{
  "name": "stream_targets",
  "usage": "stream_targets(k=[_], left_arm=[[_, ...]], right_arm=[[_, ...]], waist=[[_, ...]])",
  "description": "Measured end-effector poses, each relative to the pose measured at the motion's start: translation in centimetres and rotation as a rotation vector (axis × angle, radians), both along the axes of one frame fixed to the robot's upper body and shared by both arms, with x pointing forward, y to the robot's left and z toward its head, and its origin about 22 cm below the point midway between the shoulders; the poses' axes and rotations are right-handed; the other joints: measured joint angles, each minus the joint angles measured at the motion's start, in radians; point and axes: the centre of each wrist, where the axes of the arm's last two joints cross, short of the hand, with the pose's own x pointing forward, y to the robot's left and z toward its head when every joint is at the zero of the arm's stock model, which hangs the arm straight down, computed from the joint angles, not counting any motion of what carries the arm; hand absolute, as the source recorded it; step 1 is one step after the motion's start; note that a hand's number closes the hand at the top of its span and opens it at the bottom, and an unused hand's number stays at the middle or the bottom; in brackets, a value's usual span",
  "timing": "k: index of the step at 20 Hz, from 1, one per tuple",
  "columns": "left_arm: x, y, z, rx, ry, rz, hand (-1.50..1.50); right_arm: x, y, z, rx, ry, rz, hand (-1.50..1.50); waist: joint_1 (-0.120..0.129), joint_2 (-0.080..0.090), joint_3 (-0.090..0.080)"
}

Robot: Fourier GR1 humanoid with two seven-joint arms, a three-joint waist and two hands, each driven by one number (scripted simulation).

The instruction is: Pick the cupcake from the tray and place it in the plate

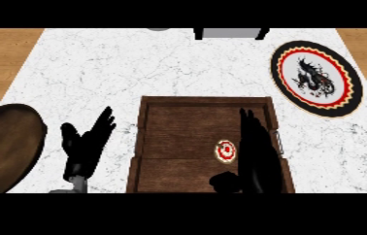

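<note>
In the head view, a dark wooden tray (188,132) sits on the white marble desk (143,69) and holds the cupcake (226,151) near its right side, just beside the right hand (257,151), whose fingers are straight and grasp nothing. The plate (316,77), with a dragon design, lies apart at the upper right with nothing in it. The left hand (87,144) rests left of the tray, fingers relaxed and up, near a brown round object (18,144) at the left edge.

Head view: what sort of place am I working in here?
Probably a kitchen or dining counter: a white marble-patterned countertop carries a wooden tray holding a small cupcake and a decorated plate at the far right. The right robot hand is over the tray; the left robot hand rests open.
</note>
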Motion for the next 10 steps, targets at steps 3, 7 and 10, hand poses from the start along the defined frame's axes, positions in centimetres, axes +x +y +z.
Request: stream_targets(k=[3,7,10], left_arm=[[0.0,-0.1,0.0,0.002,0.002,0.000,0.00],[0.2,-0.2,-0.1,-0.002,0.003,-0.003,0.00],[-0.1,-0.3,-0.2,-0.008,0.002,-0.008,0.00]], right_arm=[[0.6,-0.2,-0.7,-0.006,0.022,-0.008,-1.50],[1.4,0.2,-2.1,-0.013,0.057,0.006,-1.50],[1.8,0.4,-2.7,-0.011,0.079,0.009,1.50]], waist=[[0.000,0.000,0.000],[0.001,0.000,0.000],[0.002,0.000,0.000]])
